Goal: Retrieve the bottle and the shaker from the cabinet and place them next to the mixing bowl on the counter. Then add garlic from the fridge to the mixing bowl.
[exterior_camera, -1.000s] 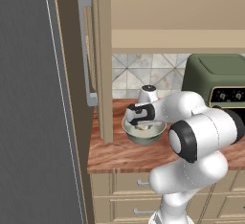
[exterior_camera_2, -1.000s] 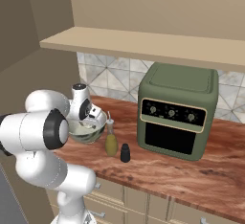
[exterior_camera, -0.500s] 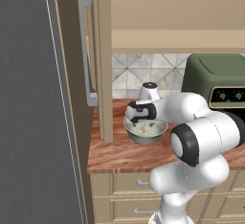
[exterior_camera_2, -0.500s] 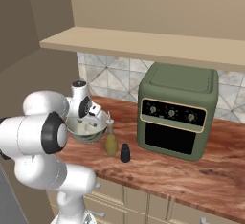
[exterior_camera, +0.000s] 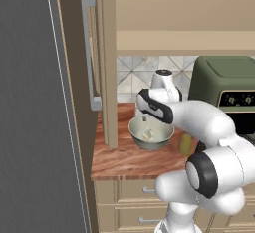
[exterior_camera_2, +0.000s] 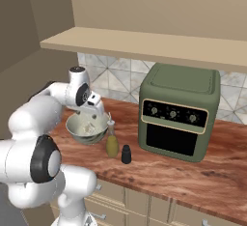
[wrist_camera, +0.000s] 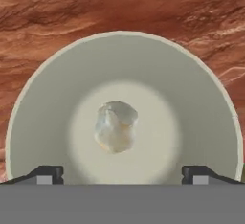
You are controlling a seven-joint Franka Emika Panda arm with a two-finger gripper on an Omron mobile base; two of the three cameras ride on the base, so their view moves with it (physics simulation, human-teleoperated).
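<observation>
The pale mixing bowl [wrist_camera: 48,103] lies straight below my hand, with the whitish garlic [wrist_camera: 115,126] lying loose on its bottom. My gripper [wrist_camera: 122,174] stands open above it, its two fingertips [wrist_camera: 45,174] far apart with nothing between them. From the base, the bowl [exterior_camera: 149,133] [exterior_camera_2: 86,127] sits on the wooden counter under my hand [exterior_camera: 152,108] [exterior_camera_2: 91,105]. The yellow-green bottle [exterior_camera_2: 112,141] and the small dark shaker [exterior_camera_2: 126,154] stand just right of the bowl.
A green countertop oven [exterior_camera_2: 178,116] stands right of the shaker. A tall cabinet panel with a grey handle [exterior_camera: 88,53] rises left of the bowl, with the dark fridge side [exterior_camera: 35,127] beside it. A shelf [exterior_camera_2: 144,46] runs above the counter.
My jaws have gone from nearly shut to wide apart, and the garlic now lies in the bowl. The hand has lifted slightly above the bowl.
</observation>
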